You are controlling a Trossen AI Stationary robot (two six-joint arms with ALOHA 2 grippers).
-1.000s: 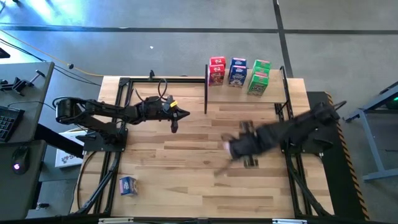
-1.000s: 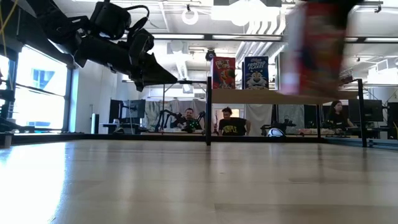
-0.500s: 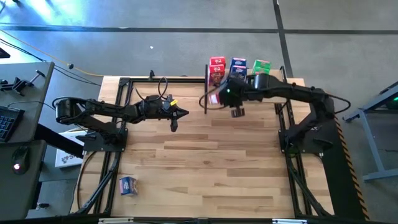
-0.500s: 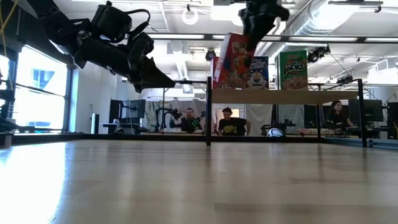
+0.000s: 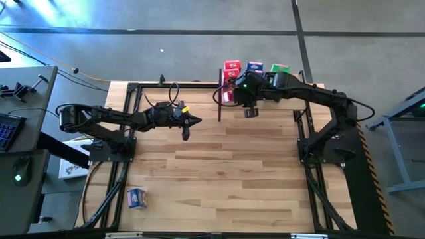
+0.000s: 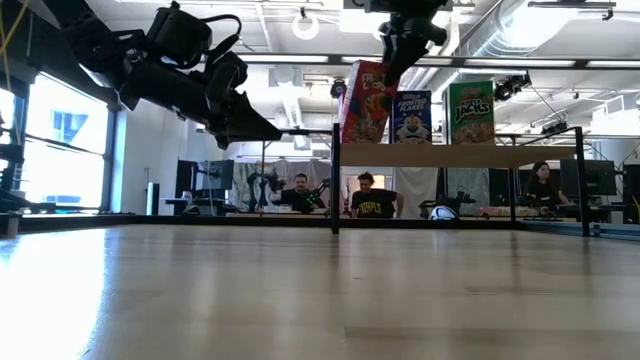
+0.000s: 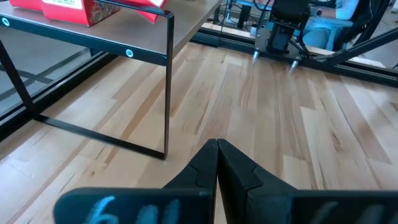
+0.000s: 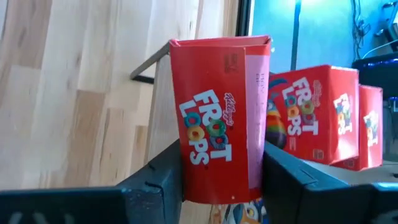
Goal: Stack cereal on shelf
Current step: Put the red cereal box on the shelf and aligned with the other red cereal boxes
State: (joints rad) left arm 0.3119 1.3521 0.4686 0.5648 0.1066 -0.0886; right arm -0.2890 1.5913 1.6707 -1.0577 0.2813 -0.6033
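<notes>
The shelf [image 5: 292,99] stands at the table's far edge. Upright on its board are two red cereal boxes [image 5: 232,66], two blue ones [image 6: 411,115] and two green ones [image 6: 471,112]. My right gripper [image 8: 221,149] is over the shelf's left end, shut on another red cereal box [image 6: 365,100]. My left gripper [image 5: 192,121] hangs shut and empty above the table, left of the shelf. One more blue box [image 5: 136,197] lies on the table near its front left corner. My right gripper pinches the red box near its upper end [image 8: 211,183], one finger [image 8: 163,177] on each of two opposite sides. It comes slanting down from above. The box hangs tilted below the fingers, its lower end [image 6: 352,138] just over the shelf board; I cannot tell whether it touches.
Thin black posts [image 7: 169,87] carry the shelf board, and a black frame [image 5: 133,89] runs round the table's edges. The middle and near part of the wooden tabletop [image 5: 226,179] is bare. People sit in the room behind the table [image 6: 372,198].
My right gripper has swung fast from above the table's middle right toward the far edge and up to the shelf's left end, rolling its wrist and carrying the red box. In the last half second it has edged on over the shelf. The left arm has kept still.
</notes>
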